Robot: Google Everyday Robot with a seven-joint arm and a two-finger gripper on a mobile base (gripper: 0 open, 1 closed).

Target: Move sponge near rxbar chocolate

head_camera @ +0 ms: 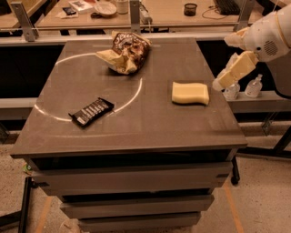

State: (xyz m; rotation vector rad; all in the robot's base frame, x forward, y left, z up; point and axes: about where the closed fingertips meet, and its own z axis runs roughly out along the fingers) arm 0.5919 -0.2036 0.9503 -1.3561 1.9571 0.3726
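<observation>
The pale yellow sponge lies flat on the grey table top, toward its right side. The rxbar chocolate, a slim black wrapper with white lettering, lies at the left front, on the white circle line. My gripper hangs at the right edge of the view, off the table's right edge, a short way right of the sponge and above its level. It holds nothing.
A wrinkly brown-and-cream snack bag lies at the back middle of the table. Small clear bottles stand on a lower ledge to the right. A cluttered desk runs behind the table.
</observation>
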